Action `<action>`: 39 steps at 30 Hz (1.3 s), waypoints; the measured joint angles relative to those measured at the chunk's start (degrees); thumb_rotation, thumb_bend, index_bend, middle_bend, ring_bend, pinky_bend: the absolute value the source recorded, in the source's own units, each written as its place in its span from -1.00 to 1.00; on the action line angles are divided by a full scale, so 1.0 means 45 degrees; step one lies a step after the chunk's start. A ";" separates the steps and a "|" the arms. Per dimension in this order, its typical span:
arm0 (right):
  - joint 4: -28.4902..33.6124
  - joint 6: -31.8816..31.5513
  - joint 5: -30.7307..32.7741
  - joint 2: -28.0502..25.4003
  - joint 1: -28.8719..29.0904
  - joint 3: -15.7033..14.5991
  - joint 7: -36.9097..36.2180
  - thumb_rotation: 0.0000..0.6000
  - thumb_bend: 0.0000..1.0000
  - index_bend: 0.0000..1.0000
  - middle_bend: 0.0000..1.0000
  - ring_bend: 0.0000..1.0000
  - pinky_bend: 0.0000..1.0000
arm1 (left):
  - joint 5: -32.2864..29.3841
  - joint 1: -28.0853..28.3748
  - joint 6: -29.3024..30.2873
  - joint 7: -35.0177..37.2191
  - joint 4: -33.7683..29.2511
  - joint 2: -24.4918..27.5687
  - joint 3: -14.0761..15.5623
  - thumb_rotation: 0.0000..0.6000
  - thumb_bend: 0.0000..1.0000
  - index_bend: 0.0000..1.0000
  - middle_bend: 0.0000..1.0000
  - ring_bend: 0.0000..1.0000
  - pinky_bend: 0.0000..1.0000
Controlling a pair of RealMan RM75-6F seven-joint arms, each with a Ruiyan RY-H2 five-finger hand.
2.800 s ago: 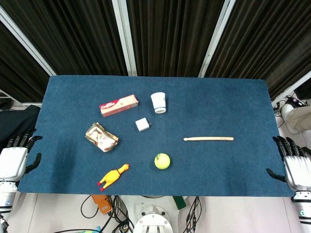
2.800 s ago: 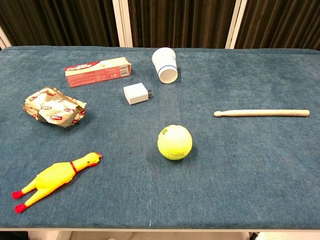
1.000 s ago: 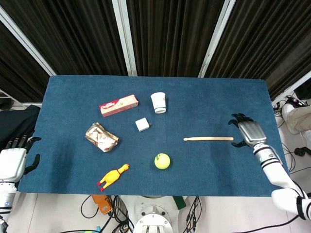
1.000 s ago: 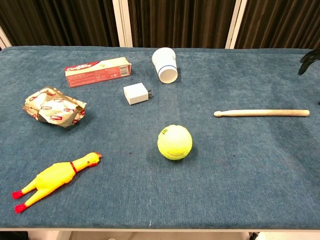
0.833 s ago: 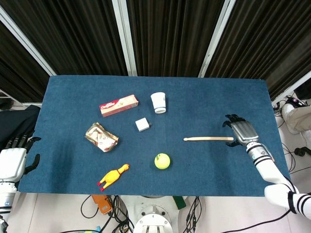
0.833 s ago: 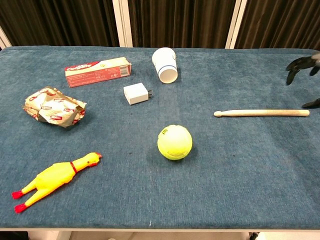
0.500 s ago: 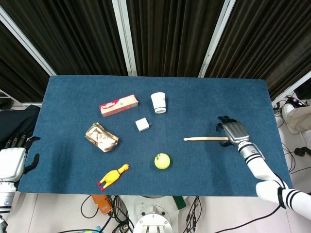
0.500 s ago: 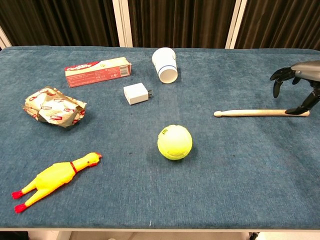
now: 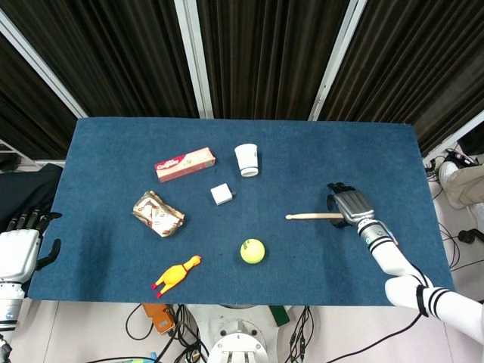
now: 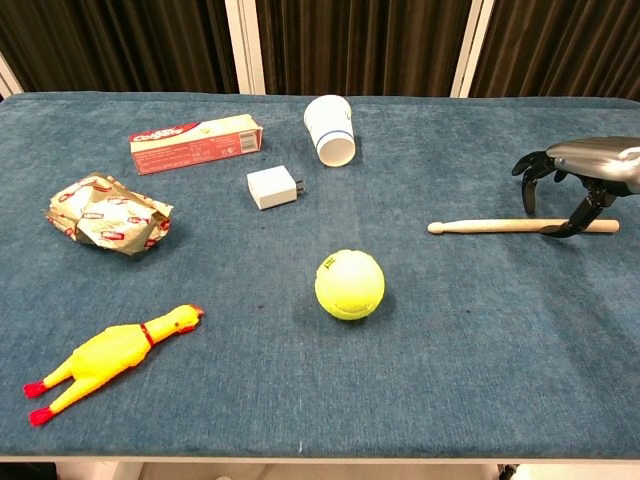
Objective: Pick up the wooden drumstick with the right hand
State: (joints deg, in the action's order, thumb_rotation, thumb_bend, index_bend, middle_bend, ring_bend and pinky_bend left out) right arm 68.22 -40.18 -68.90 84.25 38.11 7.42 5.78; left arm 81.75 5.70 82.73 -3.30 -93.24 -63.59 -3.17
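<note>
The wooden drumstick (image 9: 310,216) (image 10: 480,226) lies flat on the blue table, tip pointing left. My right hand (image 9: 350,205) (image 10: 577,175) hovers over its thick right end with fingers curled down on either side of the stick; the thumb (image 10: 575,218) stands on the near side and the other fingers (image 10: 527,182) on the far side, not closed on the stick. My left hand (image 9: 21,243) rests off the table's left edge, fingers apart, holding nothing.
A tennis ball (image 9: 252,250) (image 10: 349,284) sits left of and nearer than the drumstick. Farther left are a paper cup (image 9: 247,159), a white charger (image 9: 221,194), a toothpaste box (image 9: 185,164), a crumpled wrapper (image 9: 157,213) and a rubber chicken (image 9: 175,274).
My right hand has come in from the table's right edge, moved left and settled over the drumstick's thick end. The drumstick and the left hand have stayed put.
</note>
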 measured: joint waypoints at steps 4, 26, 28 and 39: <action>-0.0103 0.0052 0.0019 0.0093 0.0081 -0.0063 0.0015 1.00 -0.09 0.13 -0.68 -0.70 -0.54 | -0.0052 -0.0007 -0.0004 0.0042 -0.0009 0.0000 -0.0021 1.00 -0.18 -0.50 -0.79 -0.82 -0.70; 0.0315 -0.0871 -0.0704 0.0105 0.0440 0.0382 -0.1041 1.00 0.07 0.39 -0.68 -0.57 -0.52 | -0.0240 -0.0023 -0.0093 0.0118 -0.0136 0.0054 -0.0058 1.00 -0.17 -0.50 -0.79 -0.82 -0.70; 0.0532 -0.1150 -0.0871 0.0042 0.0536 0.0571 -0.1133 1.00 0.07 0.40 -0.68 -0.55 -0.52 | -0.0249 -0.0025 -0.0102 0.0100 -0.0141 0.0056 -0.0053 1.00 -0.17 -0.50 -0.79 -0.82 -0.70; 0.1660 -0.2880 -0.1385 0.0004 0.1540 0.2264 -0.1519 1.00 0.07 0.45 -0.68 -0.47 -0.51 | -0.0569 -0.0066 -0.0166 0.0016 -0.0361 0.0116 -0.0115 1.00 -0.18 -0.50 -0.82 -0.82 -0.70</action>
State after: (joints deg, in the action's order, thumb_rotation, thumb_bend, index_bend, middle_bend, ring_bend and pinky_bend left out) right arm 75.69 -53.14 -75.13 84.26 45.04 17.61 -1.06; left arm 79.19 5.40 81.99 -3.23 -94.87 -63.06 -3.69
